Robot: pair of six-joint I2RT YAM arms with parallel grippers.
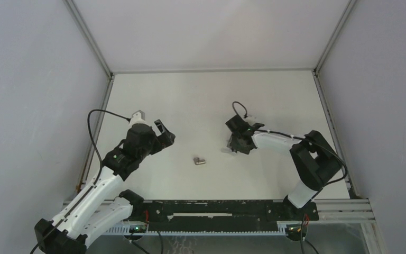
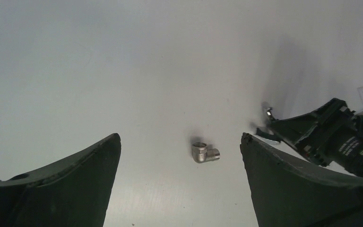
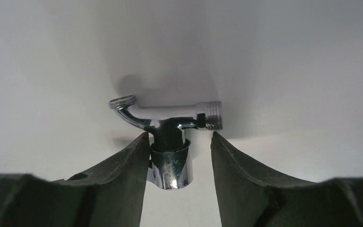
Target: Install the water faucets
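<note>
A stubby silver faucet part (image 1: pixel 199 161), a short elbow fitting, lies on the white table mid-front; in the left wrist view it (image 2: pixel 204 152) lies ahead, between my fingers' lines. My left gripper (image 1: pixel 165 133) (image 2: pixel 180 136) is open and empty, held left of it. The bent chrome faucet part (image 3: pixel 170 116) with threaded ends lies on the table, its handle (image 3: pixel 171 165) between my right gripper's (image 3: pixel 179 135) fingers. The left finger touches the handle; a gap shows on the right. The right gripper (image 1: pixel 235 145) sits low on the table, right of the elbow.
White table (image 1: pixel 201 100) with grey walls and aluminium frame rails on both sides. A black rail (image 1: pixel 217 209) runs along the near edge between the arm bases. The right arm's gripper (image 2: pixel 312 132) shows at the right in the left wrist view.
</note>
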